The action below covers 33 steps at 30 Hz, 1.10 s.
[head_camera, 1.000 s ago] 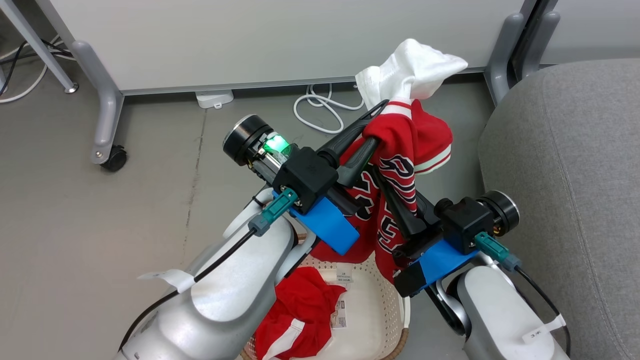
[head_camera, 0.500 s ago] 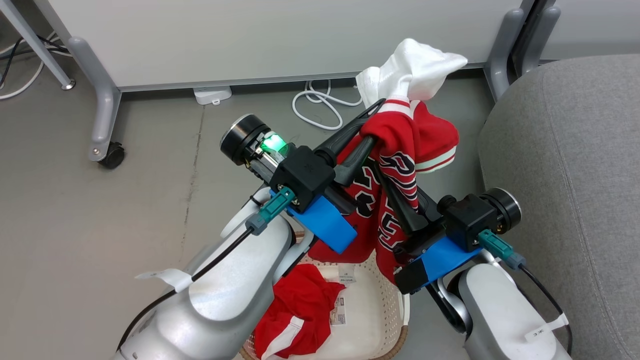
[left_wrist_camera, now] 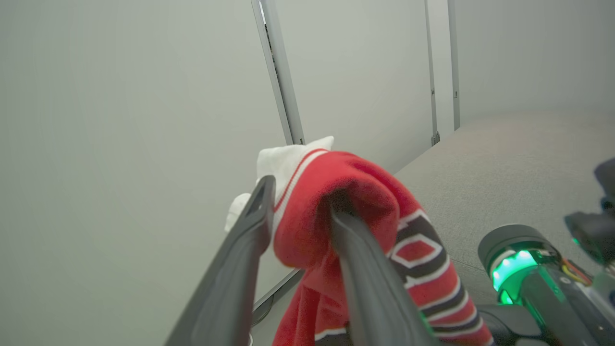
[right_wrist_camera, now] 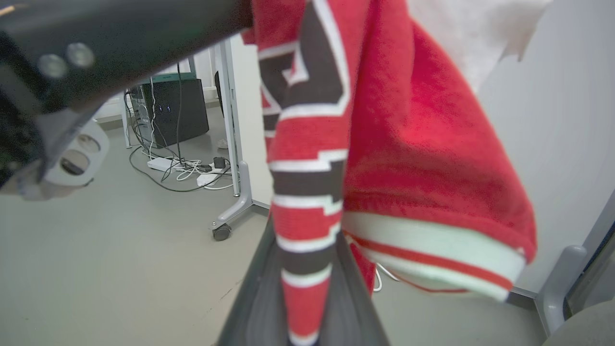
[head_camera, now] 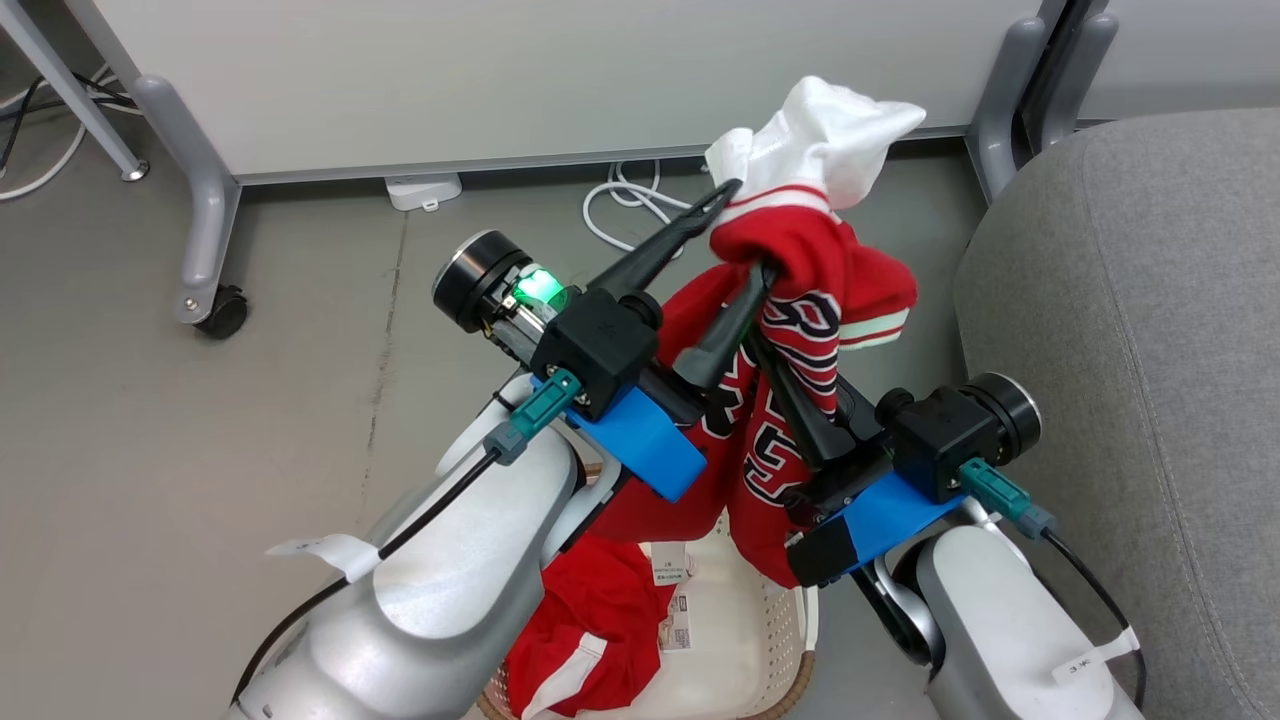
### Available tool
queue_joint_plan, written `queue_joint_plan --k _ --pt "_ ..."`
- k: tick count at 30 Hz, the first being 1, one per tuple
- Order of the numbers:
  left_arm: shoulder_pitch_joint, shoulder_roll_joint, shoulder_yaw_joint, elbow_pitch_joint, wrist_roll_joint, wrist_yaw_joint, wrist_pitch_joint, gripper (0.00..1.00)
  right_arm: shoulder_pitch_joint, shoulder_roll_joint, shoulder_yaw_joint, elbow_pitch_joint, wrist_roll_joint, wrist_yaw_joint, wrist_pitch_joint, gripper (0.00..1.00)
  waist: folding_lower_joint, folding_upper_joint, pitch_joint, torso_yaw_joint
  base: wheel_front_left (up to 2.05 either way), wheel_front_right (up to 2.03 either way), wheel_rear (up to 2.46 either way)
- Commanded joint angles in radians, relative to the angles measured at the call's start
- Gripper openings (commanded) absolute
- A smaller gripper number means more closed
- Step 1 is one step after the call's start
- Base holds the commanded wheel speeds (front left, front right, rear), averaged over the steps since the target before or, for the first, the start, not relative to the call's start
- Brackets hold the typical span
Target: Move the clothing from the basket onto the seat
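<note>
Clamping one jersey in right fingers, left fingers parted, one garment in basket

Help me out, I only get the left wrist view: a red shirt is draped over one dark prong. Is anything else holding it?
Observer: Yes. In the right wrist view, the right arm's jaws are shut on a lettered strip of the jersey.
Operator: Is there more laundry around?
Observer: The head view shows a second red garment lying in the basket, below both arms.
Operator: Is the shirt clear of that basket?
Observer: From the head view its lower end hangs down over the basket; whether it touches, I cannot tell.
</note>
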Motion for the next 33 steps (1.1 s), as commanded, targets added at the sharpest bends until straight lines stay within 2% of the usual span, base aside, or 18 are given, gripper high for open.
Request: queue_joint_plan --k 1,14,22,33 --pt "0.007 0.002 0.003 0.006 0.002 -0.001 -0.005 1.00 -0.003 -0.003 -0.001 -0.007 0.008 0.000 -0.003 0.00 0.0000 0.0000 0.001 0.000 0.00 0.00 0.00" --pt "0.019 0.013 0.019 0.017 0.019 -0.001 -0.005 1.00 0.008 -0.003 -0.045 -0.038 -0.006 0.000 -0.003 0.00 0.0000 0.0000 0.024 -0.035 0.00 0.00 0.00" --pt "0.030 0.028 0.014 0.013 0.019 -0.001 -0.005 1.00 0.024 -0.003 -0.086 -0.057 -0.005 0.000 -0.003 0.00 0.0000 0.0000 0.047 -0.121 0.00 0.00 0.00" --pt "0.022 0.044 -0.043 0.012 0.007 -0.001 -0.005 1.00 0.062 -0.003 -0.159 -0.090 0.006 0.000 -0.004 0.00 0.0000 0.0000 0.077 -0.252 0.00 0.00 0.00"
